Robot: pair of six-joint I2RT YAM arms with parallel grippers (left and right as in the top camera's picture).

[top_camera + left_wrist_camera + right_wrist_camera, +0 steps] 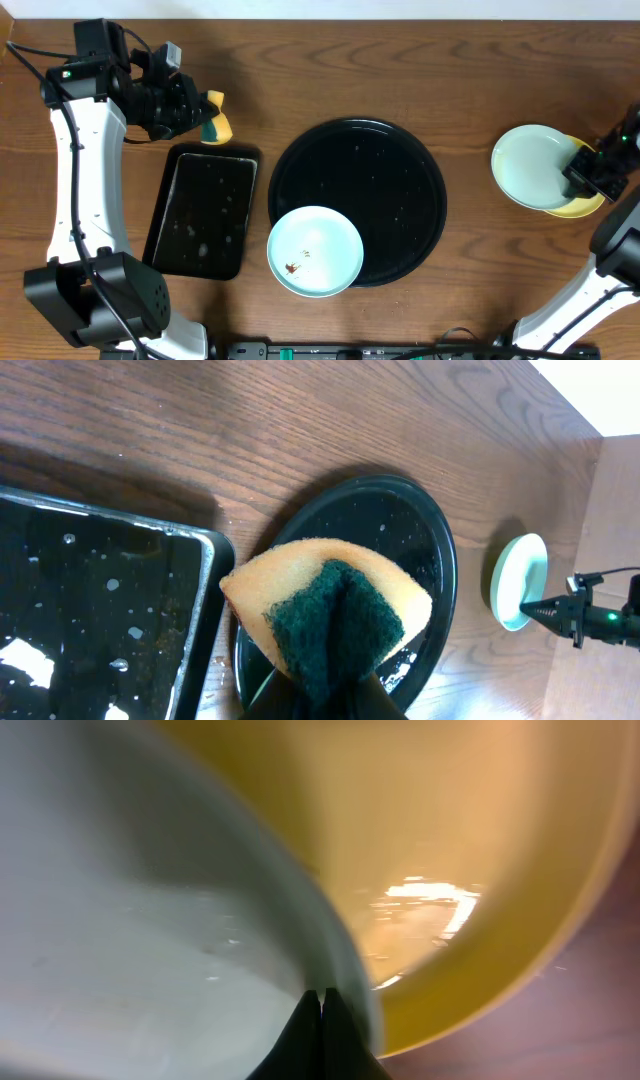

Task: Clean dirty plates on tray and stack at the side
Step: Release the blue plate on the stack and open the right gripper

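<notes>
Scrub step pending: smeared plate (315, 250) sat on the tray (385, 165), at its near rim. At the tabletop's right edge, right gripper (583, 176) sat closed against the stacked plates (528, 165). Far-left, left gripper (203, 120) clamped the sponge (218, 124); next it must reach those smears.

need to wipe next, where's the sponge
Overhead, the sponge sits far left, held in the left tool just beyond the rectangular tray's top edge.

Yellow plate (582, 208) mostly hidden under turquoise plate (530, 165); rectangular tray (100, 590) fully in view.
</notes>
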